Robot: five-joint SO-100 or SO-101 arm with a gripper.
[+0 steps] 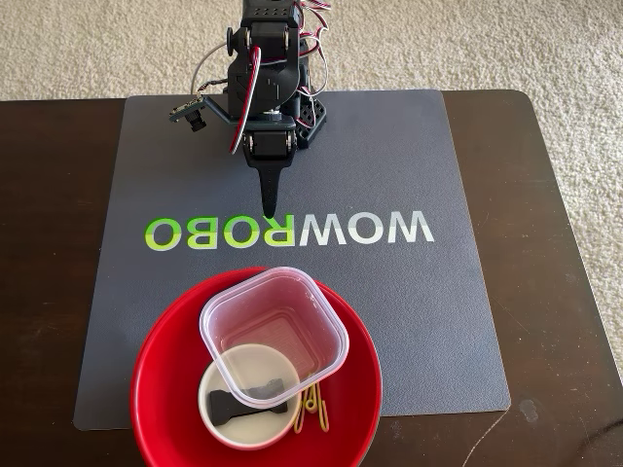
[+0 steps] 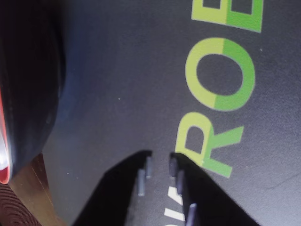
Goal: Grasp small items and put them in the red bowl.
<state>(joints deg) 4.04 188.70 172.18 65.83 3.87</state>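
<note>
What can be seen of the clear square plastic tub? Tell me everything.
The clear square plastic tub is see-through with rounded corners and a thickened rim, and looks empty. It sits tilted inside the red bowl, its near edge propped on the small white bowl, over the black clip. Nothing grips it.

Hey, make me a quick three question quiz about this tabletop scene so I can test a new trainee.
1. True or false: the clear tub sits inside the red bowl.
2. Which item lies in the small white bowl? A) the yellow-green clothespin B) the black clip C) nothing
3. Fill in: the end effector holds ____ and points down at the grey mat.

Key:
1. True; it rests tilted on top of the white bowl.
2. B
3. Nothing; in the wrist view its tips are nearly together with nothing between them.
</note>
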